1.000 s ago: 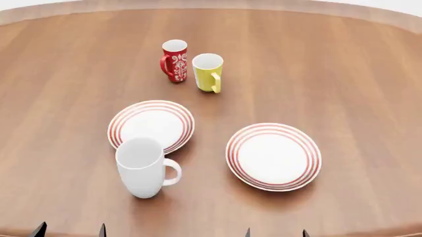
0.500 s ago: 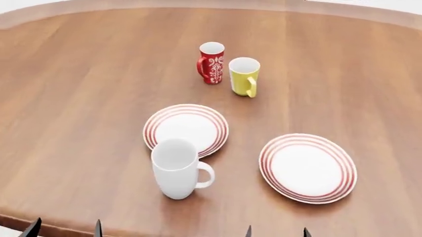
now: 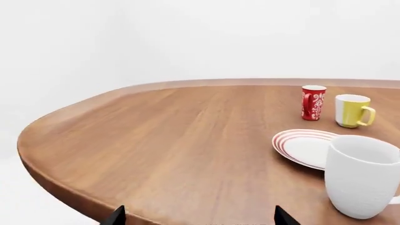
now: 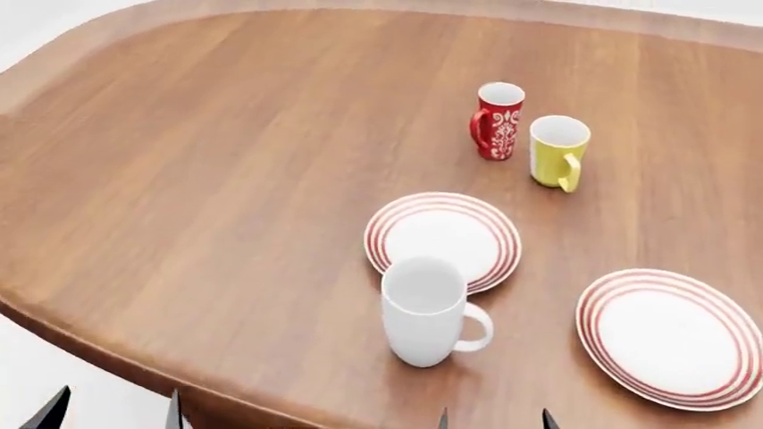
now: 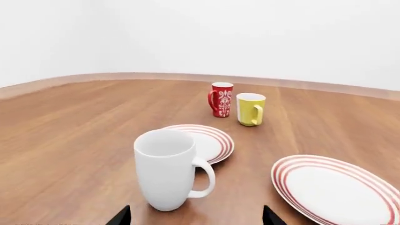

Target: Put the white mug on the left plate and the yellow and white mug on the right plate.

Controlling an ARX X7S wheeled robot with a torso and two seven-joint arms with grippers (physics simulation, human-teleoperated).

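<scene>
1. Both grippers showed only as dark fingertip points at the lower frame edge: left gripper [image 4: 113, 411], right gripper [image 4: 495, 418]. Fingertips stood apart on each, nothing held, neither near a mug.
2. White mug [image 4: 426, 308] stood upright on the wooden table [image 4: 214, 179], just in front of the left plate [image 4: 444, 237] and off it, handle toward the right plate [image 4: 671, 335].
3. Yellow and white mug [image 4: 558, 150] stood upright farther back, beside a red floral mug [image 4: 498, 119]. Both plates bare.
4. Handling judgement: white mug rigid, glazed, likely heavy and slippery, breakable. Best taken across the body near the rim, or over the wall; tapered base could slip.
</scene>
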